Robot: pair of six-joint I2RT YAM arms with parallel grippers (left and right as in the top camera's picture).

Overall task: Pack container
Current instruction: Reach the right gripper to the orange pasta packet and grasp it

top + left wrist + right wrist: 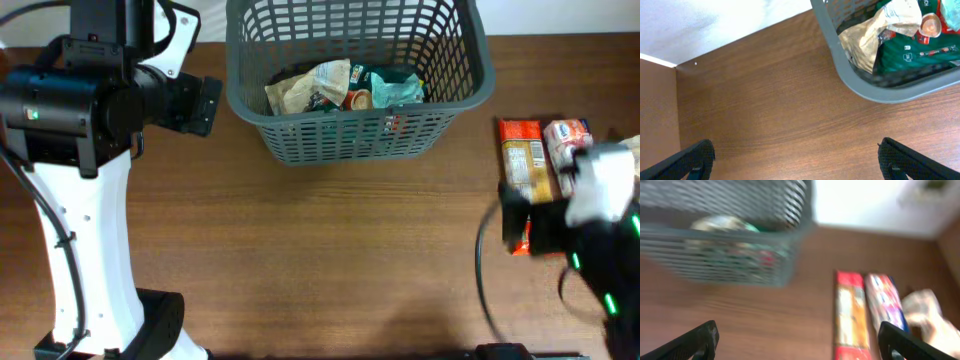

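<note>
The dark grey lattice container (pixel 300 135) stands at the back middle of the table and holds several packets, a beige one (pixel 310 88) and a green one (pixel 392 88) among them. It also shows in the left wrist view (pixel 865 90) and the right wrist view (pixel 730 255). My left gripper (pixel 795 160) is open and empty over bare wood left of the container. My right gripper (pixel 800 340) is open and empty, above the near end of an orange-red packet (pixel 850 310) lying at the right (pixel 525 165).
A white, red and blue packet (pixel 565 140) lies right of the orange one, also in the right wrist view (pixel 885 302). A pale crumpled packet (pixel 927 312) lies further right. The left arm's white column (pixel 80 250) stands at the left. The table's far edge meets a white wall.
</note>
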